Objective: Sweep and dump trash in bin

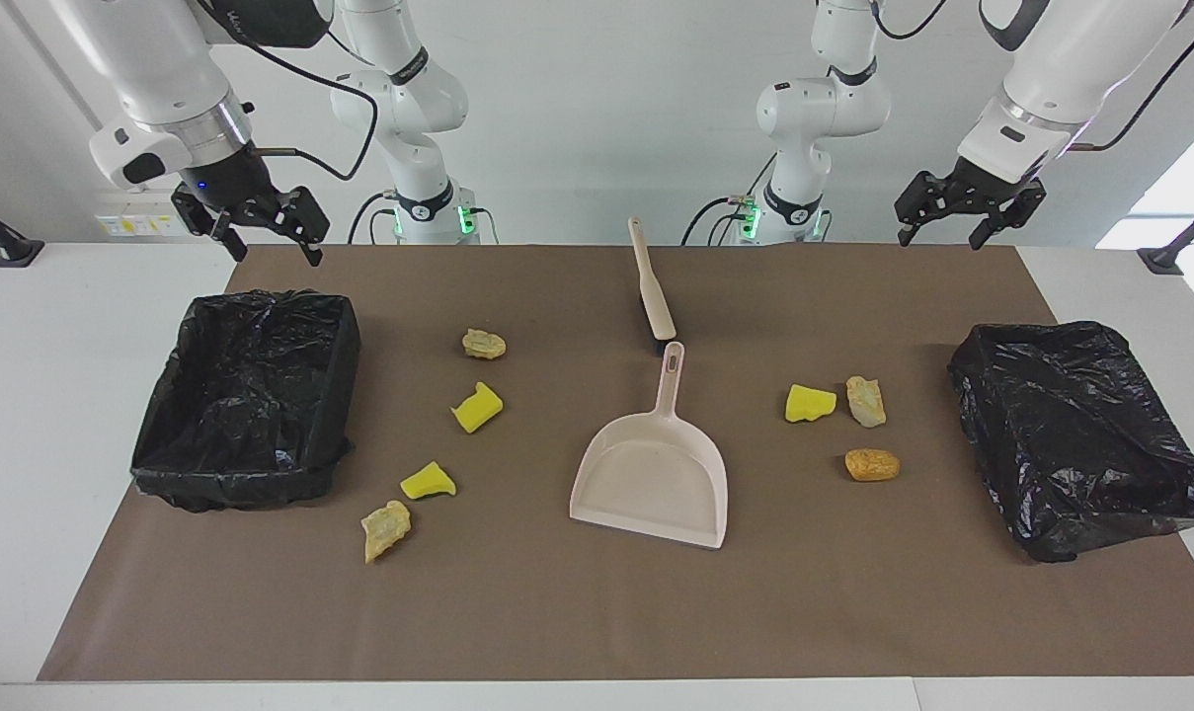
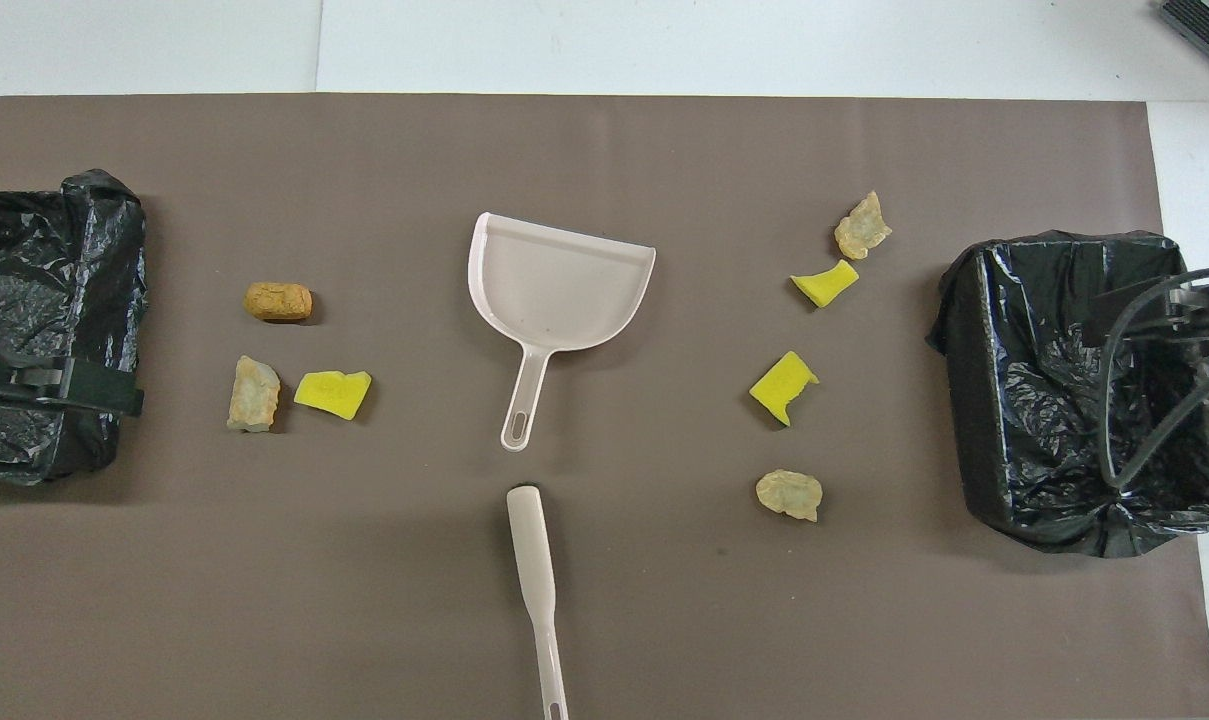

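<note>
Two black-lined bins stand at either end of a brown mat [image 1: 597,612] on the table, one at the right arm's end [image 1: 246,395] and one at the left arm's end [image 1: 1080,434]; neither liner shows any scrap inside, only crumpled plastic. All seven pieces of trash lie loose on the mat. Toward the right arm's bin are four: a tan lump [image 1: 484,344] nearest the robots, a yellow sponge chunk [image 1: 477,407], a second yellow sponge chunk [image 1: 428,481] and, touching or just beside it, a beige lump [image 1: 386,528] farthest from the robots. Toward the left arm's bin are three: a yellow sponge piece [image 1: 810,403] just beside a pale lump [image 1: 865,400], and an orange-brown lump [image 1: 871,464] a little farther from the robots. Between the two groups the pale pink dustpan [image 1: 653,479] rests flat and holds nothing, its handle pointing toward the robots, with the brush [image 1: 653,291] lying just beyond the handle's tip, nearer the robots. The right gripper [image 1: 261,225] hangs in the air over the mat's edge near its bin, jaws spread wide and holding nothing. The left gripper [image 1: 960,212] hangs raised above the mat at its own end, likewise wide open and with nothing in its grasp.
</note>
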Controlling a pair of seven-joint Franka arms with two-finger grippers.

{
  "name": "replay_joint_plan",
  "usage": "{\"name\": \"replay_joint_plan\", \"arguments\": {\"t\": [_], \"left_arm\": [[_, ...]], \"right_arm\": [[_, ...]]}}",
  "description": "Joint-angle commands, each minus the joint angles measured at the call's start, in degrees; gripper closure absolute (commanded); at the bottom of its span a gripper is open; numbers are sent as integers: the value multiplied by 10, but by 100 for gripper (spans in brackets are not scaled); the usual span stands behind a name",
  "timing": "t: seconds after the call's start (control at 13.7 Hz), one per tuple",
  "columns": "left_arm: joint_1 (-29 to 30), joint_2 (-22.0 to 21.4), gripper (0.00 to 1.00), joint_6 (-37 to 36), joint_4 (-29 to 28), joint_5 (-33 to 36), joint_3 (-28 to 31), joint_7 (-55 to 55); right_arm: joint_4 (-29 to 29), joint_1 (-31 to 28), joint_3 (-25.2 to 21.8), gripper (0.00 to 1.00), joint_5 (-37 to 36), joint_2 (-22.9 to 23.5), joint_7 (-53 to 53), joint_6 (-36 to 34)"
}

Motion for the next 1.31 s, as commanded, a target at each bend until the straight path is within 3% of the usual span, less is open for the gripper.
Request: {"name": "replay_joint_plan", "arguments": {"t": [0.0,0.29,1.24], "left_arm": [[-25,-15,0,32,-44,-5,6,-9],[-37,-16,0,38,-58,-5,6,-21],[-71,-28,0,47,-89,-5,6,-78]], "right_arm": [[-9,3,0,0,1,-2,11,0],[-11,14,7,0,0,11,11,20],[-3,89,20,0,3,120,51,122]]}}
